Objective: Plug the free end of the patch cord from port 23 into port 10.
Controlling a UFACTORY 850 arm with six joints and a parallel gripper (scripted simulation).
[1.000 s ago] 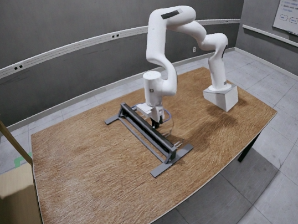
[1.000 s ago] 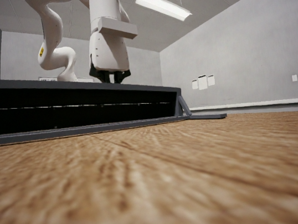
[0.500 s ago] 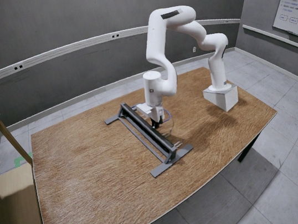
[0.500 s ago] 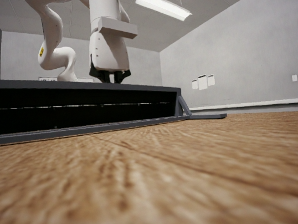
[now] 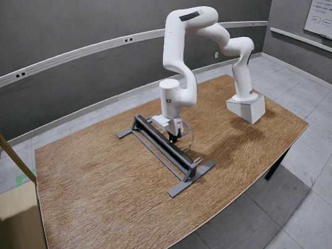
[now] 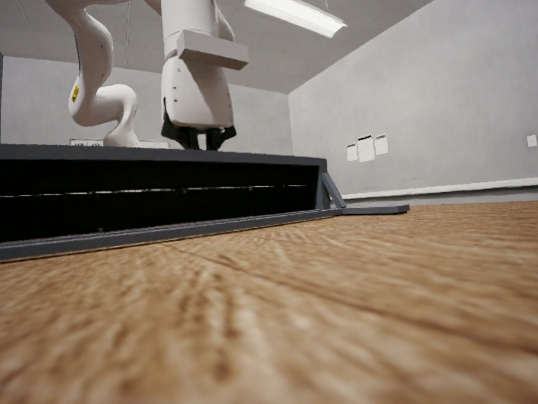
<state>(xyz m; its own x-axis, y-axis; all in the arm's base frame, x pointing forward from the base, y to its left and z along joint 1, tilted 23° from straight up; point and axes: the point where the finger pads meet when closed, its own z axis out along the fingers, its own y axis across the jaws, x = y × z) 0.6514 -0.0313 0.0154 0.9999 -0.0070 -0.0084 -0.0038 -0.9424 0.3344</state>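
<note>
A dark grey free-standing rack (image 5: 160,140) (image 6: 150,154) stands upright on the wooden table, its long port bar running diagonally. My gripper (image 5: 174,138) (image 6: 200,144) points down just behind the bar, a little left of its middle, and is shut on the free plug of the patch cord. The plug itself is too small and too hidden between the fingers to make out. The thin pale blue cord (image 5: 187,127) loops out from the gripper and runs behind the rack toward its right end (image 5: 197,160). In the exterior view the fingertips dip behind the rack's top edge.
The arm's white base block (image 5: 247,108) stands at the table's far right. A wooden chair (image 5: 18,216) stands at the left edge. The rack's flat feet (image 5: 191,182) (image 6: 375,210) stick out across the table at both ends.
</note>
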